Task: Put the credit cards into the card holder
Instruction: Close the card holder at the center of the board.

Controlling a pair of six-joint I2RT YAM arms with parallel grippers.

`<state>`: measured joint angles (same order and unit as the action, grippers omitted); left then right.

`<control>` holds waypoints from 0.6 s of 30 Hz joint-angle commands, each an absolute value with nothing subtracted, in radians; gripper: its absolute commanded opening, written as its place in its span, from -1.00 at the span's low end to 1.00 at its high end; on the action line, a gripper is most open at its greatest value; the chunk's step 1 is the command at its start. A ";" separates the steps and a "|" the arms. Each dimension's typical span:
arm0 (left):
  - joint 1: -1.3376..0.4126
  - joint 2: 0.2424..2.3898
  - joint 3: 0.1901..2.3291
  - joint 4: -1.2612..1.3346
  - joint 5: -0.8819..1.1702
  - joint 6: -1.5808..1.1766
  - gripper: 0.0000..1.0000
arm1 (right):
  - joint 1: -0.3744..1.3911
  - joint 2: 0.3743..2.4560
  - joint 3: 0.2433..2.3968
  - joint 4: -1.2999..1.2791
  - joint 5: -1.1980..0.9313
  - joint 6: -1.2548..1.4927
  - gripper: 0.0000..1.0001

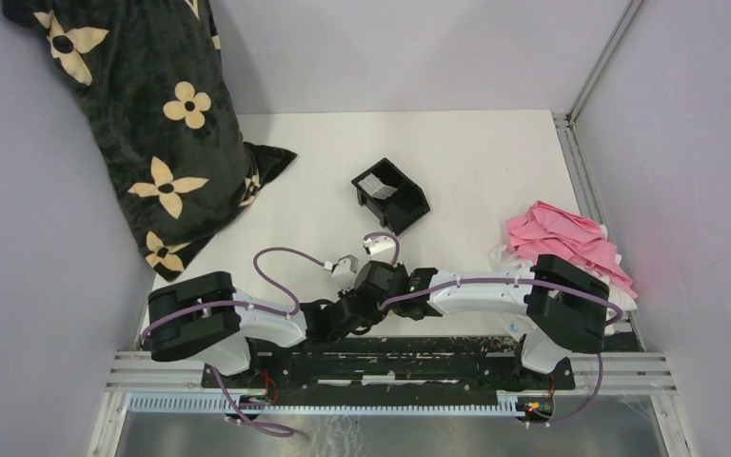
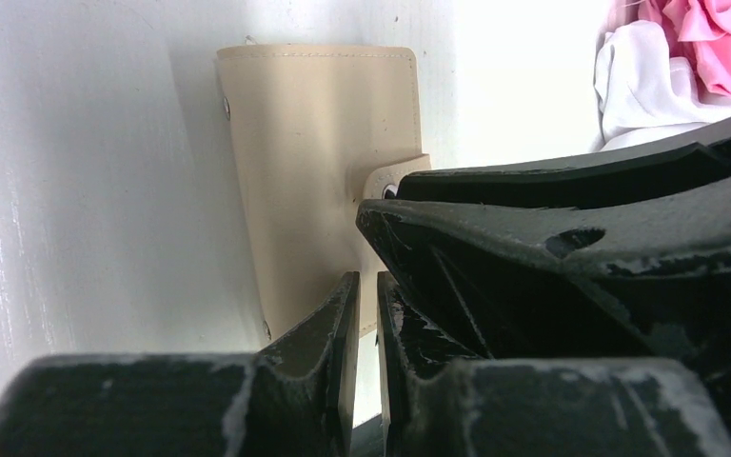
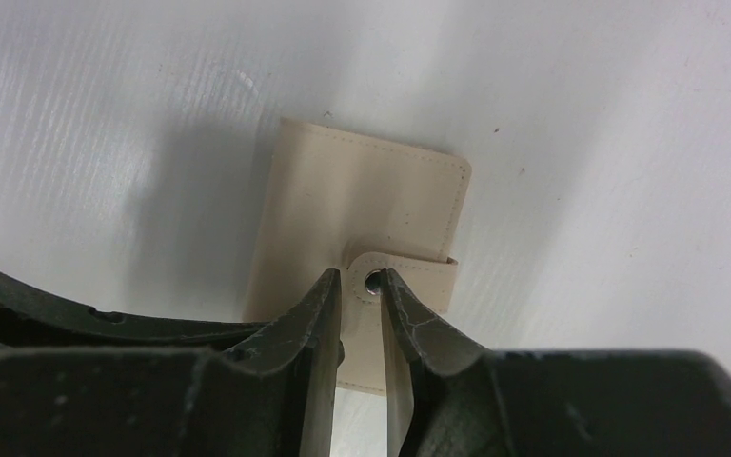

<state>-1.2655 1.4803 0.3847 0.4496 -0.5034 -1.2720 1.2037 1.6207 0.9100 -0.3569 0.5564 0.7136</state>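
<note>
The card holder (image 3: 362,200) lies shut and flat on the white table (image 3: 105,114), at the centre of the right wrist view. In the top view it is hidden under the two wrists meeting at lower centre. The right gripper (image 3: 359,286) has its jaws a narrow slit apart, one tip on each side of the stud on the snap tab (image 3: 414,271). The left gripper (image 2: 365,290) is nearly closed over the holder's near edge. Whether either has a real grip I cannot tell.

The step in hand looks like unsnapping. To do it well, the left should pin the body down while the right catches the tab's free end and peels it up without dragging the holder. A pale credit card (image 1: 378,185) lies in the black tray (image 1: 411,202), upper centre of the top view.
</note>
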 commanded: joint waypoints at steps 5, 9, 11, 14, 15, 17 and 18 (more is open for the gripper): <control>-1.284 1.527 0.385 0.387 -0.469 -1.298 -0.59 | 1.226 1.657 0.945 -0.378 0.580 0.728 -0.39; -1.286 1.528 0.386 0.386 -0.469 -1.299 -0.59 | 1.231 1.671 0.956 -0.383 0.582 0.727 -0.34; -1.286 1.530 0.386 0.387 -0.469 -1.301 -0.59 | 1.233 1.676 0.962 -0.389 0.585 0.727 -0.33; -1.286 1.533 0.385 0.388 -0.468 -1.303 -0.59 | 1.237 1.684 0.973 -0.402 0.597 0.725 -0.33; -1.288 1.534 0.385 0.389 -0.468 -1.303 -0.59 | 1.239 1.688 0.977 -0.407 0.600 0.725 -0.33; -1.289 1.534 0.383 0.391 -0.468 -1.305 -0.59 | 1.241 1.697 0.986 -0.416 0.604 0.725 -0.35; -1.290 1.534 0.382 0.391 -0.469 -1.306 -0.59 | 1.242 1.701 0.988 -0.419 0.606 0.725 -0.37</control>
